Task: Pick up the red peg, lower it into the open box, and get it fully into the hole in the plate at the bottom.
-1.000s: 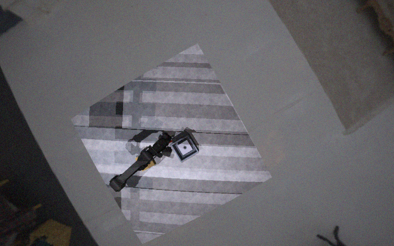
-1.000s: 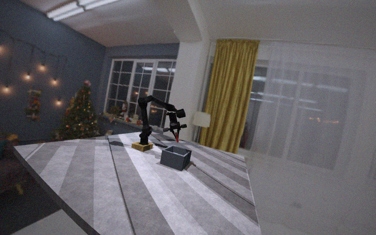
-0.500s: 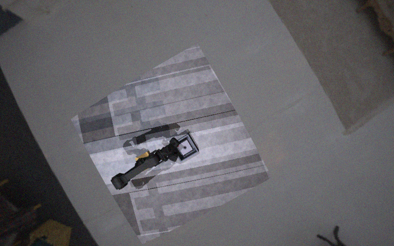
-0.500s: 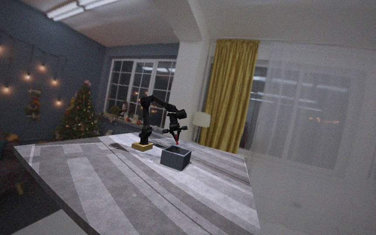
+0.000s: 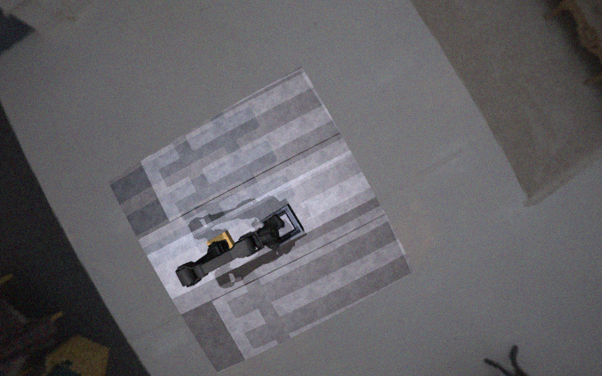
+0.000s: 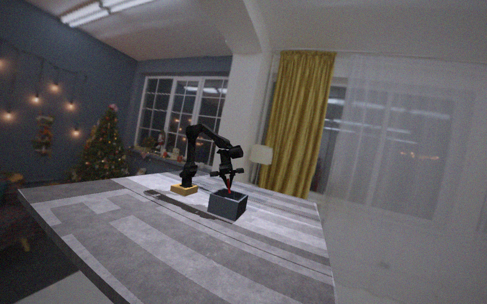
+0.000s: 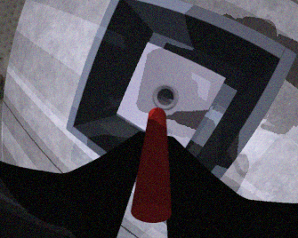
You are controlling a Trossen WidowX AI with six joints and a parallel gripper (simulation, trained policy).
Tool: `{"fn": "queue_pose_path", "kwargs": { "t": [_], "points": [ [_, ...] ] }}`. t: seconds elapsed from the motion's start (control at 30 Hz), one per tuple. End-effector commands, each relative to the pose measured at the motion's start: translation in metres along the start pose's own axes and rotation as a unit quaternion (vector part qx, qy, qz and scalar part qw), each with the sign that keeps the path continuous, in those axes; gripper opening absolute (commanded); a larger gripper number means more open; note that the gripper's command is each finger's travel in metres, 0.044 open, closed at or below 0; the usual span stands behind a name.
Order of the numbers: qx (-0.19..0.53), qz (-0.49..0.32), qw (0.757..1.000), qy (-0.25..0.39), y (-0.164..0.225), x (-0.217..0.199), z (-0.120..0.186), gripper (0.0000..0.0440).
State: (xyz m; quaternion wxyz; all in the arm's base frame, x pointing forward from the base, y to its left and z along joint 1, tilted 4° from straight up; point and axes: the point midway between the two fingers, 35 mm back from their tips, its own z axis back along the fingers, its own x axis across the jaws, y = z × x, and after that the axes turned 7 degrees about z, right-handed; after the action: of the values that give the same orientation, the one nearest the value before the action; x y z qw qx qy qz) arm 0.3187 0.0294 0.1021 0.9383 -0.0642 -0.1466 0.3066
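Note:
The red peg (image 6: 228, 185) (image 7: 154, 173) is held roughly upright between the fingers of my gripper (image 6: 228, 180) (image 7: 155, 140), which is shut on it. In the exterior view the peg's lower end is at about the height of the rim of the open blue-grey box (image 6: 222, 205) (image 7: 84, 75) (image 5: 296, 219). In the wrist view the peg's tip shows just below the round hole (image 7: 165, 95) in the pale plate (image 7: 134, 95) at the box's bottom. In the top view the arm hides the peg and the hole.
The box stands on the patterned table (image 5: 340, 186) (image 6: 154, 242) with its walls around the plate. The arm's yellow base block (image 5: 226, 237) (image 6: 184, 189) stands behind it. The black arm reaches from there over the box.

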Motion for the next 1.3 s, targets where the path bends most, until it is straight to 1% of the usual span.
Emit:
{"fn": "queue_pose_path", "kwargs": {
  "t": [0.0,0.2,0.27,0.33,0.43,0.47,0.6,1.03,1.07,1.27],
  "points": [
    [0.010,-0.002,1.000,0.005,-0.005,0.001,-0.009,0.0023],
    [0.022,-0.002,1.000,0.020,-0.007,0.000,-0.027,0.0024],
    [0.025,0.000,0.999,0.026,-0.008,-0.001,-0.034,0.0031],
    [0.028,0.004,0.999,0.033,-0.008,-0.002,-0.041,0.0065],
    [0.031,0.011,0.999,0.042,-0.010,-0.004,-0.048,0.0140],
    [0.033,0.015,0.998,0.048,-0.011,-0.005,-0.050,0.0151],
    [0.034,0.018,0.998,0.055,-0.015,-0.003,-0.054,0.0157],
    [0.015,0.035,0.998,0.045,-0.054,0.022,-0.059,0.0432],
    [0.013,0.036,0.998,0.044,-0.057,0.023,-0.059,0.0440],
    [-0.013,0.028,0.999,0.033,-0.082,0.030,-0.058,0.0440]
  ]
}}
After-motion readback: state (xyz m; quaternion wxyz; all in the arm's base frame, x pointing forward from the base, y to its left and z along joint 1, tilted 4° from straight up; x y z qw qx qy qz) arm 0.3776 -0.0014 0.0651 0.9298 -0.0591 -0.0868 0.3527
